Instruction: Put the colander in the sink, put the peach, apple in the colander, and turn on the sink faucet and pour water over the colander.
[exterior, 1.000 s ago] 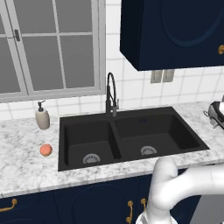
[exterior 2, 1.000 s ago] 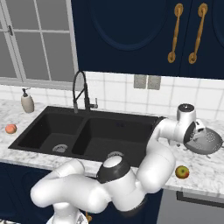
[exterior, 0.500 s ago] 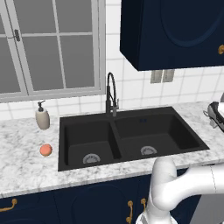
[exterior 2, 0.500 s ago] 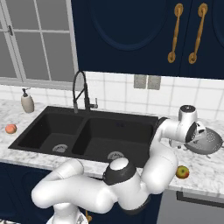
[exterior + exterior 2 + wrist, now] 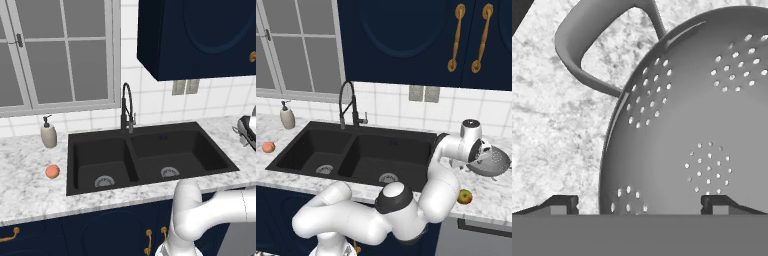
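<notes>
You have one colander (image 5: 692, 125) right under the claw (image 5: 639, 204): its rim passes between the two fingertips (image 5: 562, 205), one tip outside the bowl over the counter, the other inside over the perforated wall. The claw is spread wide on either side of that rim; from the hand view you cannot tell for sure whether either tip touches the metal. One loop handle sits just beyond the outside tip.

One apple (image 5: 464, 196) lies on the marbled counter (image 5: 491, 192) just below the claw in the right base view, near the front edge. The colander (image 5: 491, 160) itself stands on that counter at the right end, tilted slightly, with the hand against it.

Away to the claw's left you have one black double-basin sink (image 5: 351, 155), each basin with a round silver drain, and one gooseneck faucet (image 5: 348, 102) behind the divider. Beyond the sink, farthest from the claw, lie one peach (image 5: 52, 171) and one soap dispenser (image 5: 48, 134) under the window (image 5: 60, 55). Dark blue cabinets (image 5: 406, 40) hang above white tiles.
</notes>
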{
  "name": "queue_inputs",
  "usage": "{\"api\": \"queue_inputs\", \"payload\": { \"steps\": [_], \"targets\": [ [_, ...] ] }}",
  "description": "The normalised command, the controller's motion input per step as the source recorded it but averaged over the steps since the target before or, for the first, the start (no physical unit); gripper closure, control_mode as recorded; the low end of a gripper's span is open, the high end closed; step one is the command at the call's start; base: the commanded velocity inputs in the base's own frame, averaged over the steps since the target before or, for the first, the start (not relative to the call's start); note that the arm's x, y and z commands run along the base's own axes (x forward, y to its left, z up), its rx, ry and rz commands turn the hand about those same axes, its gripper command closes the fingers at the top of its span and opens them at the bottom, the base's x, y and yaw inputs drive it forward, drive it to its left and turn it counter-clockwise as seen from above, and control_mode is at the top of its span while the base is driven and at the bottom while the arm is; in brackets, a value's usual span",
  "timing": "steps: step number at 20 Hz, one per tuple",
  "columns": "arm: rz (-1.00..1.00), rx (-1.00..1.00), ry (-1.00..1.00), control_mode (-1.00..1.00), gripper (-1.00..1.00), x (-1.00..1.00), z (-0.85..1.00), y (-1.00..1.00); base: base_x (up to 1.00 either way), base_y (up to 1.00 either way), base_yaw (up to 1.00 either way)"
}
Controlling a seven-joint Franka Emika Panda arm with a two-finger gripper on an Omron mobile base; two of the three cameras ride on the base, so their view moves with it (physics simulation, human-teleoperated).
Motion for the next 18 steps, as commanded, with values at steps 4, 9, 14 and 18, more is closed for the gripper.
{"api": "queue_inputs", "payload": {
  "steps": [4,9,14,18],
  "targets": [
    [0.00,0.00,0.00,-1.00,1.00,0.00,0.00,0.00,0.00,0.00,0.00],
    [0.00,0.00,0.00,-1.00,1.00,0.00,0.00,0.00,0.00,0.00,0.00],
    [0.00,0.00,0.00,-1.00,1.00,0.00,0.02,0.00,0.00,0.00,0.00],
    [0.00,0.00,0.00,-1.00,1.00,0.00,0.01,0.01,0.00,0.00,0.00]
  ]
}}
